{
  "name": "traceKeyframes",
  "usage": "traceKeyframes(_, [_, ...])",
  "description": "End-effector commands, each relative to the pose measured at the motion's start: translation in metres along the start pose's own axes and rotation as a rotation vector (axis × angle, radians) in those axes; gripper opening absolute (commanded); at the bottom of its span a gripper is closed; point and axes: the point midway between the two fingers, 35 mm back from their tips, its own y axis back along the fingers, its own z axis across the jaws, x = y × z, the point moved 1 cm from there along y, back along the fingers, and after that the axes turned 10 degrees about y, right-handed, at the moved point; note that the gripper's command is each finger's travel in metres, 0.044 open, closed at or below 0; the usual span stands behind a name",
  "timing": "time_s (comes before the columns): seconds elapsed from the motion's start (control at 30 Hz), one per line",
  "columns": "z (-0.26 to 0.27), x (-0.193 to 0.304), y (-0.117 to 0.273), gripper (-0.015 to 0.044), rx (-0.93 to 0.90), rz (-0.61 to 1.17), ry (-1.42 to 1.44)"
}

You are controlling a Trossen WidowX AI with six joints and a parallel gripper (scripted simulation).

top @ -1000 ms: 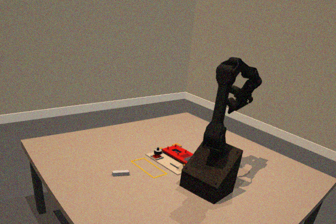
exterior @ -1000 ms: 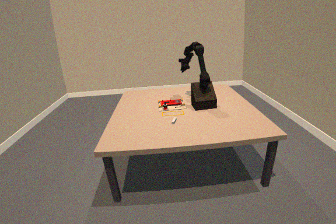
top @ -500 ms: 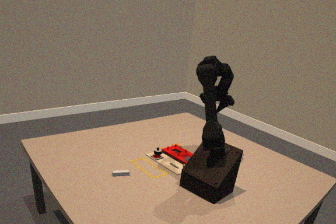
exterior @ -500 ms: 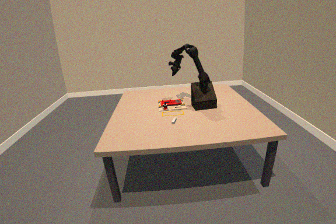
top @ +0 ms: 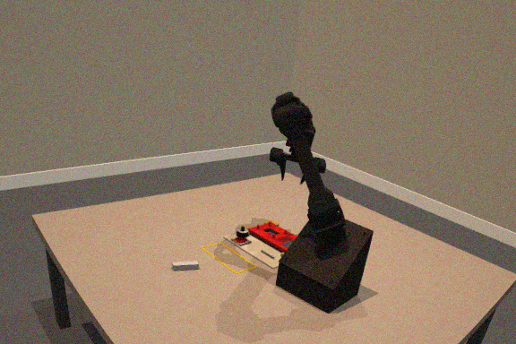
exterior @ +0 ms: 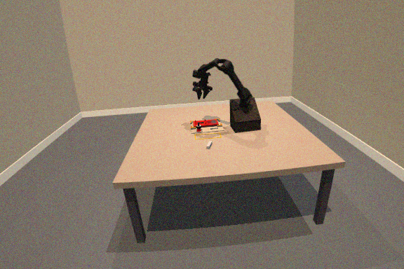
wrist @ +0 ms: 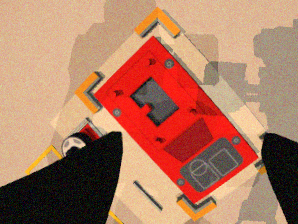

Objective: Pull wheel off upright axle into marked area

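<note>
The gripper [top: 293, 177] hangs high above the board [top: 262, 250], jaws apart and holding nothing, with open air beneath. The wheel [top: 242, 234] stands at the board's corner beside the red plate [top: 273, 236]. The marked area [top: 227, 257] appears unoccupied; a white block [top: 185, 265] lies near it, apart.
</note>
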Motion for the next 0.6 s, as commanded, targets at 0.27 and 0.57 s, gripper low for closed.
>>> traceKeyframes(0.27, [0.105,0.035,-0.067,0.03,0.082,0.104,-0.518])
traceKeyframes(0.57, [0.15,0.068,-0.099,0.03,0.148,0.145,-0.8])
